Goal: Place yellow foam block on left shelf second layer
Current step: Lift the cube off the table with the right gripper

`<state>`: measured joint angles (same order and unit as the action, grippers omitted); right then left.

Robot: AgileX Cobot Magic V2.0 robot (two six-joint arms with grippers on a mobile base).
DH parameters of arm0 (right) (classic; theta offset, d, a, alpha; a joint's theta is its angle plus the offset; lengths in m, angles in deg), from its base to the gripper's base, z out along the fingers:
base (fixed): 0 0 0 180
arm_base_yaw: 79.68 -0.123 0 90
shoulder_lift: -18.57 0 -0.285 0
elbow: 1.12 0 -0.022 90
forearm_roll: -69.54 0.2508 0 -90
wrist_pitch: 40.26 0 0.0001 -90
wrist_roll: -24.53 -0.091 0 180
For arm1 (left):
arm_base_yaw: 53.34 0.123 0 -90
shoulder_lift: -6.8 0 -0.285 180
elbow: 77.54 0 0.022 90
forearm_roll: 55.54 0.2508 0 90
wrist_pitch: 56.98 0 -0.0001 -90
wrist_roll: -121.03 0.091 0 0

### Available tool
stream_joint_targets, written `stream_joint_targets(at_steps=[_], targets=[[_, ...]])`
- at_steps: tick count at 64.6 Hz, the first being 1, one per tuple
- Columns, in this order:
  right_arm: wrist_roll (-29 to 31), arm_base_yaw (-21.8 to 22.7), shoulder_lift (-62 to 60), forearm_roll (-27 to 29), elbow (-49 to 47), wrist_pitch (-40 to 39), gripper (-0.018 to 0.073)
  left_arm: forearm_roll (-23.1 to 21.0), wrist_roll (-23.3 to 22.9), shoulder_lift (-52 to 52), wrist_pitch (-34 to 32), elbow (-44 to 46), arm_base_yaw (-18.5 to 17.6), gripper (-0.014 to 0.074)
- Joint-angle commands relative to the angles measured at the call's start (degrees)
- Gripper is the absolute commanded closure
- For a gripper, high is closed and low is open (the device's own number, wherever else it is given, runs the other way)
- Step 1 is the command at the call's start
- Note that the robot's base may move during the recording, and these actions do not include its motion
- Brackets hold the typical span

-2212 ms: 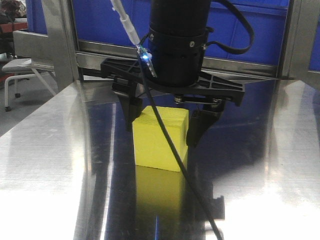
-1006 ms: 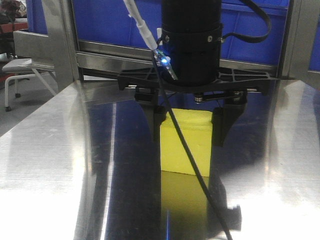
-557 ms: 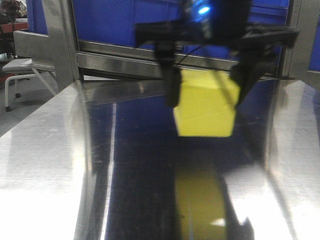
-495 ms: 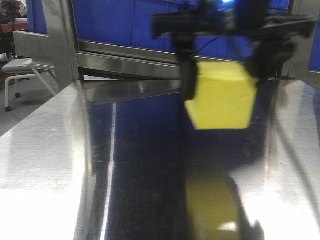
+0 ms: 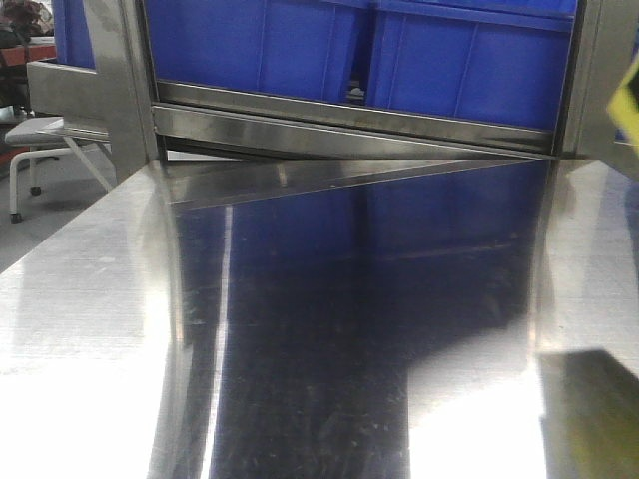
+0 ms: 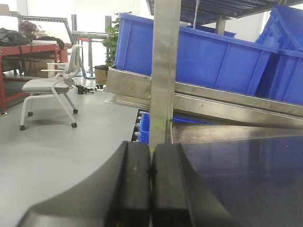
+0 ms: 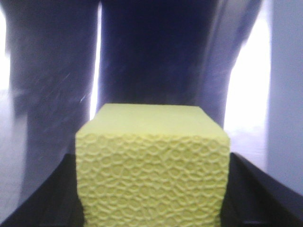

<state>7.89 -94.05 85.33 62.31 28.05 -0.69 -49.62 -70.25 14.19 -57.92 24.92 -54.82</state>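
Note:
The yellow foam block point(image 7: 152, 165) fills the right wrist view, with a plain top and a pitted front face. It sits between the black fingers point(image 7: 42, 198) of my right gripper point(image 7: 152, 208), which is shut on it above the shiny metal table. In the front view only a yellow sliver of the block point(image 5: 628, 98) shows at the right edge. My left gripper point(image 6: 150, 175) is shut with its pads touching and nothing between them. It hangs at the table's left edge, facing a metal shelf post point(image 6: 165, 71).
Blue plastic bins point(image 5: 349, 50) stand on a steel shelf point(image 5: 349, 125) behind the reflective table point(image 5: 300, 329). More blue bins point(image 6: 213, 56) fill the shelf level in the left wrist view. A grey office chair point(image 6: 52, 90) stands on the floor to the left.
My right gripper has lifted the yellow block off the table and carried it up and to the right. It has almost left the front view.

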Motion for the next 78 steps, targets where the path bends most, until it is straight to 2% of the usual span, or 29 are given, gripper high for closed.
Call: stream_joint_targets(at_steps=[1,10,25,39,61,78], targets=[[1.0,4.4,-6.5,-1.0,2.7,-8.4,0.0284,-0.2,-0.3,-1.1,-5.0,-1.4,0.1,0.0460],[1.0,8.8,-15.0,-1.2,8.2,-11.5,0.0269,-0.2,-0.3,-1.1,-5.0,-1.4,0.1,0.0460],[1.0,9.1,-28.4,-3.2,12.4,-11.8,0.0270,-0.2,-0.3,-1.1,-5.0,-1.4,0.1,0.0460],[1.0,9.0,-39.0,-12.6,16.0,-14.8,0.0271,-0.2,-0.3,-1.1,-5.0,-1.4,0.1,0.0460],[1.0,9.0,-41.2,-6.4,17.0,-17.3,0.0271,-0.2,-0.3,-1.1,-5.0,-1.4,0.1,0.0460],[1.0,9.0,-41.2,-6.1,17.0,-19.9,0.0271,-0.2,-0.3,-1.1,-5.0,-1.4,0.1,0.0460]])
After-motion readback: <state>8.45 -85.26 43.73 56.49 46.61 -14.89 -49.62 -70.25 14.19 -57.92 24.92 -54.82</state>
